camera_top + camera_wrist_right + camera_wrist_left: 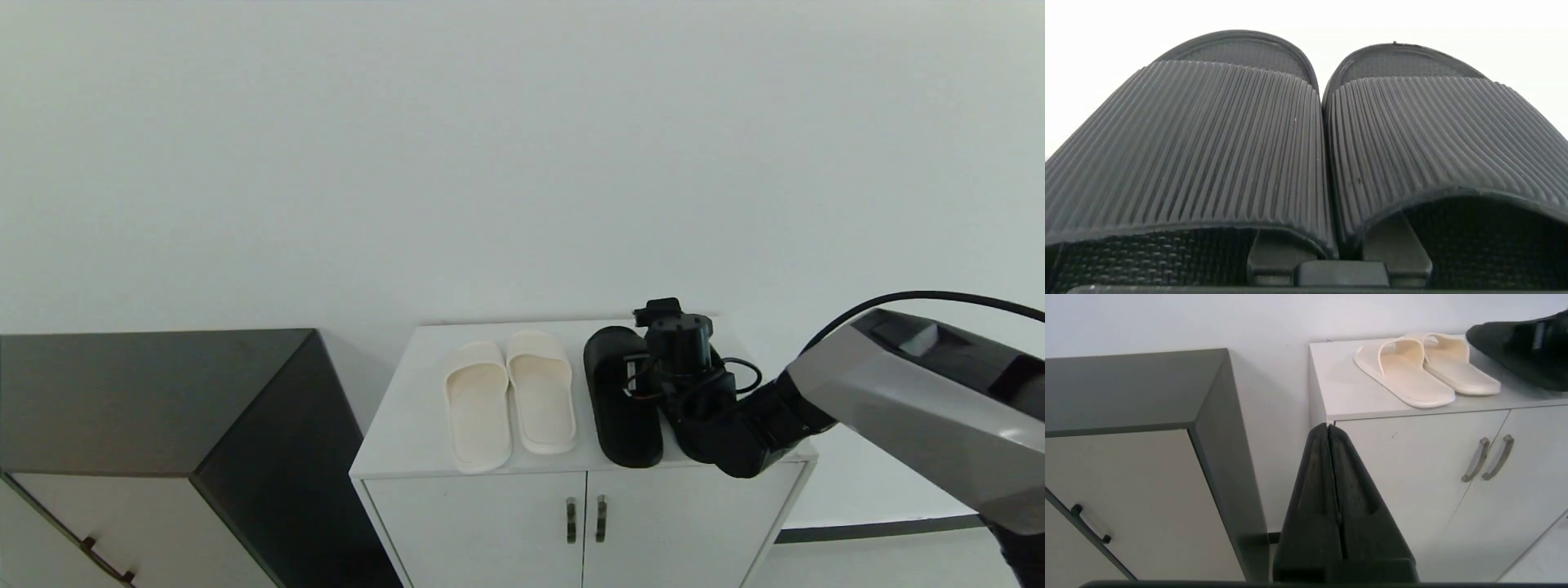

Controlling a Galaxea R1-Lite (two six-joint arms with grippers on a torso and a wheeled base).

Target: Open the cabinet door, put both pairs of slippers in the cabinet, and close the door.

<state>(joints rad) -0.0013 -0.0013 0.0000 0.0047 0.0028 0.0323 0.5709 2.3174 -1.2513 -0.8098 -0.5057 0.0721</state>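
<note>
Nearest, the left gripper hangs with its fingers pressed together and empty, low before the cabinet. Both doors are shut, so by my reading the first step is not yet done. On top, the white slippers lie side by side with the black slippers just beside them. The right gripper is at the black pair, its fingers closed, one under each strap with the pair's touching inner sides between; opening, loading and closing all remain.

bright even light, soft shadow beside cabinet, sheen on dark sideboard
</note>
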